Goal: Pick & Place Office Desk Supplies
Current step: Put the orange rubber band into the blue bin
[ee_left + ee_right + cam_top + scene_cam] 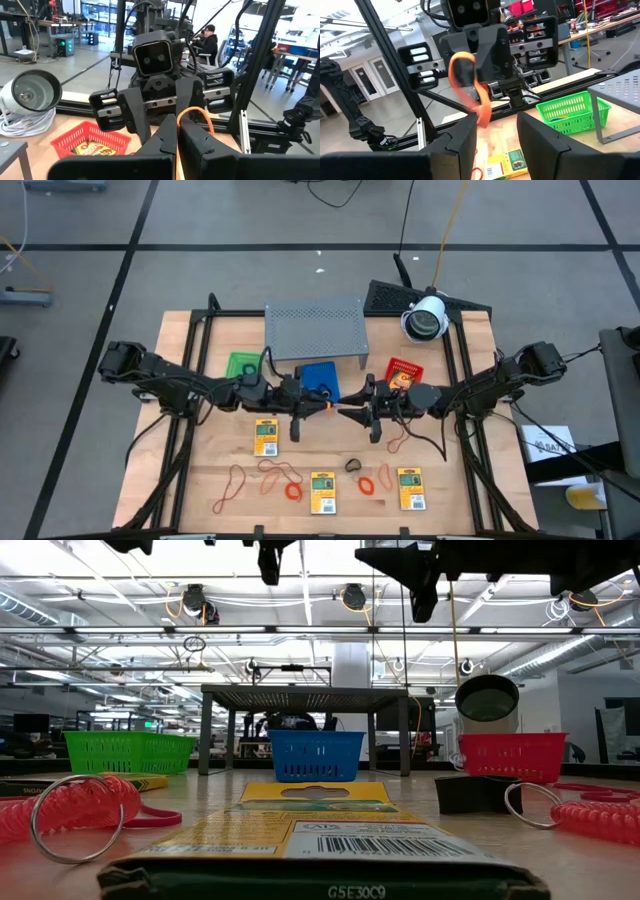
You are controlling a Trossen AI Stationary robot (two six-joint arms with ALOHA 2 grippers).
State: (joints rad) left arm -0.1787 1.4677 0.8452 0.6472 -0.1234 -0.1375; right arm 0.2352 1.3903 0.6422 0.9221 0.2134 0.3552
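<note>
An orange rubber band [196, 120] is pinched in the clenched left claw [318, 406], raised over the tabletop [190, 470] in front of the blue tray [318, 376]. It is judged light, limp and stretchy, best gripped across the strand. Opposite, the right claw [347, 414] is spread apart, gripping nothing.
</note>
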